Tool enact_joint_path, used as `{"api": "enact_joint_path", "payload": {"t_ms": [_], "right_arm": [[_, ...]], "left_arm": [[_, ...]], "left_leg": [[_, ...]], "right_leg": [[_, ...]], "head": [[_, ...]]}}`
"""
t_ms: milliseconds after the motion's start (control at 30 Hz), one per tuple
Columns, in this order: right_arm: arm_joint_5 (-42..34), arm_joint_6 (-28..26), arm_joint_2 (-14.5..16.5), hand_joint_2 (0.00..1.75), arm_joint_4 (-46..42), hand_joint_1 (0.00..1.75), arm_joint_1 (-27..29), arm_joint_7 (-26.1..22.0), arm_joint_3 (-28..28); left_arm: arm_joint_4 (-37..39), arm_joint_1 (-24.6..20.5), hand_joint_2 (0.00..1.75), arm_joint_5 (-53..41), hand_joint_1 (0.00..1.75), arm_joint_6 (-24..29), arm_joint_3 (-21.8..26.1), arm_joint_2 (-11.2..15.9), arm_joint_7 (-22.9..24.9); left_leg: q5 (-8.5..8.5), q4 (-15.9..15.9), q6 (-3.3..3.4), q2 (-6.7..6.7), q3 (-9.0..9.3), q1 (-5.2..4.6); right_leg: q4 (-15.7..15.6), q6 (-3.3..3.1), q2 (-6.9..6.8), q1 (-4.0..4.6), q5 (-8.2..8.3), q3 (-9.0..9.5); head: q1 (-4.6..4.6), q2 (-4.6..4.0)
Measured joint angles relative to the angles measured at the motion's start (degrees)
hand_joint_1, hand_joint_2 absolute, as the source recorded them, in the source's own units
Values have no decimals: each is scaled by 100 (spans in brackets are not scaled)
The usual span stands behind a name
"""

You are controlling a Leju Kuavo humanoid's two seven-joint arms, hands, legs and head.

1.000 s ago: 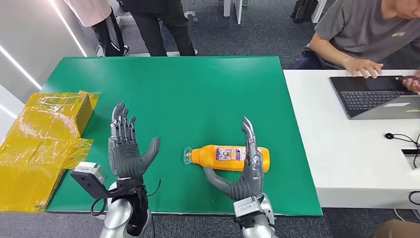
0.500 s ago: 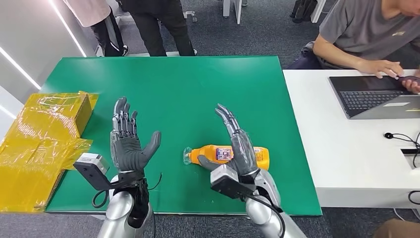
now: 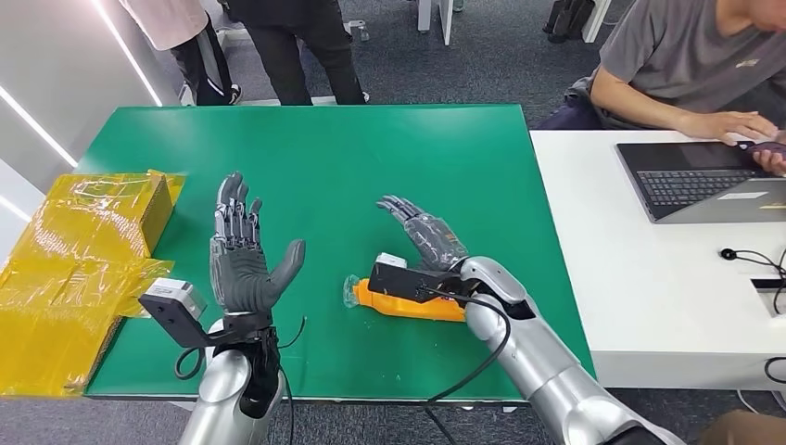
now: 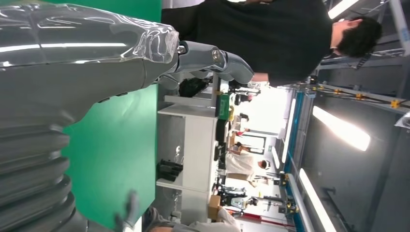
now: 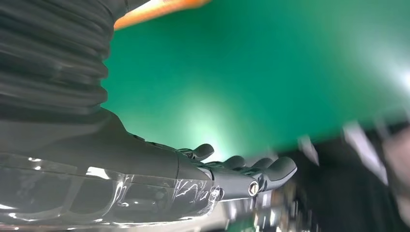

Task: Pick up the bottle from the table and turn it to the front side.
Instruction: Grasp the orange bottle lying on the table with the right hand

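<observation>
An orange bottle (image 3: 408, 303) with a clear cap lies on its side on the green table (image 3: 343, 167), cap toward the left. My right hand (image 3: 422, 236) hovers over it, palm down, fingers stretched out flat toward the far left and holding nothing; the wrist and its camera hide the bottle's middle. In the right wrist view the right hand (image 5: 212, 176) is flat above the green surface, with a strip of the bottle (image 5: 159, 9) behind it. My left hand (image 3: 243, 255) stands upright to the bottle's left, fingers spread and empty.
Yellow plastic wrapping (image 3: 79, 260) lies over the table's left edge. A white desk (image 3: 640, 278) with a laptop (image 3: 704, 176) adjoins on the right, where a seated person (image 3: 695, 65) rests one hand at the laptop's edge and holds a dark object in the other. Two people (image 3: 278, 37) stand beyond the far edge.
My right hand has turned from upright beside the bottle to palm down over it, and the forearm has swung in across the bottle. The left hand has barely moved.
</observation>
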Motion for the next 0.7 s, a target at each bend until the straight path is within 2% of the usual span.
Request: {"api": "enact_joint_path", "payload": {"t_ms": [300,700], "right_arm": [[-26,1102,-253,175,1250,0,-701,11,544],[-285,1830,-609,175,1758,0,-1073,368,1212]], "left_arm": [[157,-201,175,247,0,-6,-10,0,0],[373,-262,175,481,0,157,-74,2,0]], "left_leg": [[0,5,0,-5,-1,0],[0,7,1,-4,0,0]], "right_leg": [[0,0,-2,0,1,0],[0,2,-1,0,2,1]], "head": [[0,0],[0,0]]}}
